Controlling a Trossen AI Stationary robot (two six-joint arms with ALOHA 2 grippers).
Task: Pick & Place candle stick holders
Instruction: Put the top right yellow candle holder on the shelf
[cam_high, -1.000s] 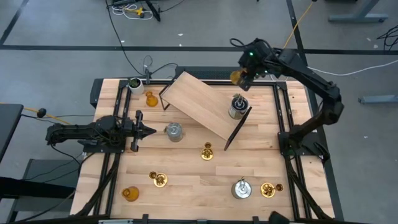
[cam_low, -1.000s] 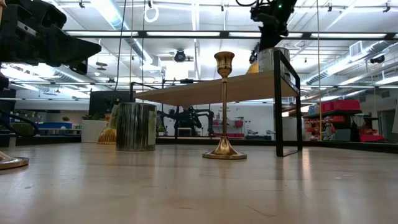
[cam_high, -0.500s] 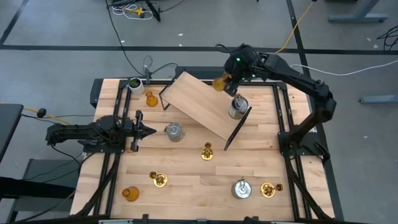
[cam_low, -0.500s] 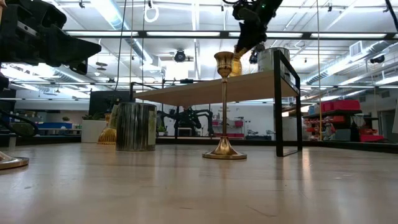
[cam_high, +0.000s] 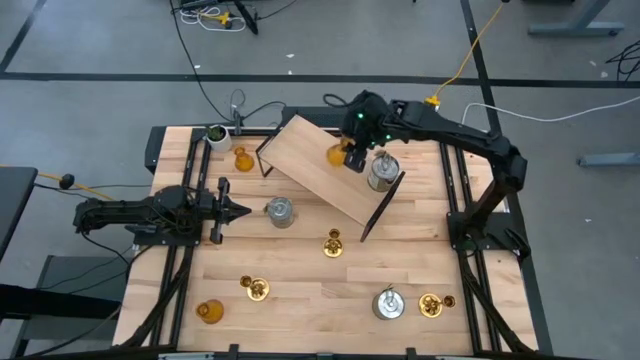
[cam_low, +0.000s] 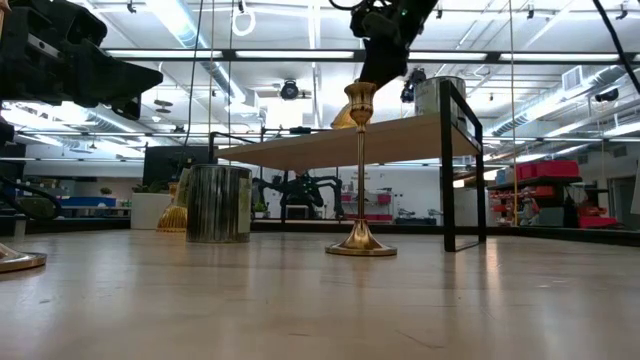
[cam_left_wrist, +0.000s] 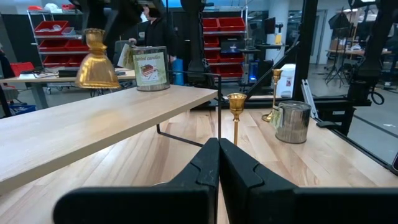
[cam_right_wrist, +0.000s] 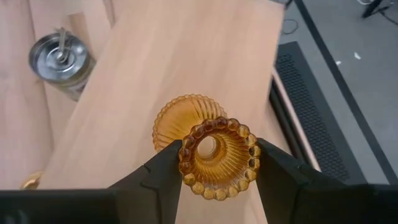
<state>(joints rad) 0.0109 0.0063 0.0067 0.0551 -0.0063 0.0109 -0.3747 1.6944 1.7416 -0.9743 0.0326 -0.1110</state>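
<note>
My right gripper is shut on an amber glass candle stick holder over the raised wooden shelf. A silver cylinder stands on that shelf just to its right. On the table stand two more amber holders, two silver cylinders and three brass sticks. My left gripper waits shut at the table's left, pointing level. My right gripper pinches the holder's beaded top rim between its two fingers. The fingers slant down from the table's right. The holder hangs upright below them, its flared base close over the shelf board. I cannot tell whether the base touches the board.
A small white pot with a green plant stands at the far left corner. The shelf rests on black metal legs. Black frame rails run along the table's sides.
My right gripper has carried the amber holder toward the table's left and near side and downward, from beyond the shelf's far right corner to over the shelf top. It has tipped further downward and stayed shut on the holder.
</note>
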